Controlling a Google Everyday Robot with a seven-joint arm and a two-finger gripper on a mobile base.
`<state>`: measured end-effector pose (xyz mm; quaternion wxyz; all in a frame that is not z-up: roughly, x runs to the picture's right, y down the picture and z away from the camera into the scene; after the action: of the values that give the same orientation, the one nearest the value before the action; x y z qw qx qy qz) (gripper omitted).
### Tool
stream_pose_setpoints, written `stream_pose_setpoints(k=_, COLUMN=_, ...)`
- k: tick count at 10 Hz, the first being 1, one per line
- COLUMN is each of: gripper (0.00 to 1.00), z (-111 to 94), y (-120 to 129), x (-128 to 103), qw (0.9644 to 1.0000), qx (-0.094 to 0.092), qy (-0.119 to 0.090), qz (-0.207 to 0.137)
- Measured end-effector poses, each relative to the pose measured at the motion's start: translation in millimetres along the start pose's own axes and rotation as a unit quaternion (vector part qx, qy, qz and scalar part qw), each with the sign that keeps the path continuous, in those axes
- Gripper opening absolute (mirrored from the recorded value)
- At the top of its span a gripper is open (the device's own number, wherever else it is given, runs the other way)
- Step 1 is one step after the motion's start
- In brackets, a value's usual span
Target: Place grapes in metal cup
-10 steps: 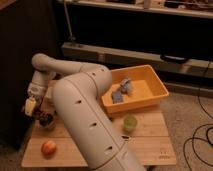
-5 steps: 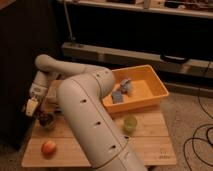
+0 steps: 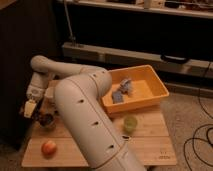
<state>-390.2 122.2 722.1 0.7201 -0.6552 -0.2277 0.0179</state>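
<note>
The grapes (image 3: 48,120) are a small dark bunch at the left of the wooden table (image 3: 150,145). My gripper (image 3: 31,109) hangs at the end of the white arm, just left of the grapes and slightly above them, close to the table's left edge. I cannot tell whether it touches them. A greyish rim seems to lie around the grapes, but I cannot make out the metal cup with certainty. The big white arm link covers the middle of the table.
A red-orange round fruit (image 3: 48,147) lies at the front left. A light green cup (image 3: 130,123) stands right of the arm. A yellow bin (image 3: 150,80) with grey objects (image 3: 122,91) sits at the back right. Dark shelving stands behind.
The arm has shifted slightly. The gripper stays next to the grapes at the table's left. The other objects have not moved.
</note>
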Motion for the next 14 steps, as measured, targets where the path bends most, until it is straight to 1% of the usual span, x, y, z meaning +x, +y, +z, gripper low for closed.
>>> stream_pose_setpoints(k=2, gripper=0.0, z=3, y=0, x=2, qw=1.0, qx=0.002, qy=0.003, qz=-0.008)
stream_pose_setpoints(k=4, gripper=0.0, z=5, y=-1, x=5, qw=1.0, qx=0.001, qy=0.004, qz=-0.008)
stream_pose_setpoints(k=6, gripper=0.0, z=8, y=-1, x=10, qw=0.9999, qx=-0.005, qy=0.004, qz=-0.009)
stream_pose_setpoints(k=11, gripper=0.0, z=8, y=1, x=28, qw=0.9996, qx=-0.02, qy=-0.018, qz=-0.007)
stream_pose_setpoints(k=14, gripper=0.0, z=8, y=1, x=34, qw=0.9992, qx=-0.03, qy=-0.025, qz=-0.004)
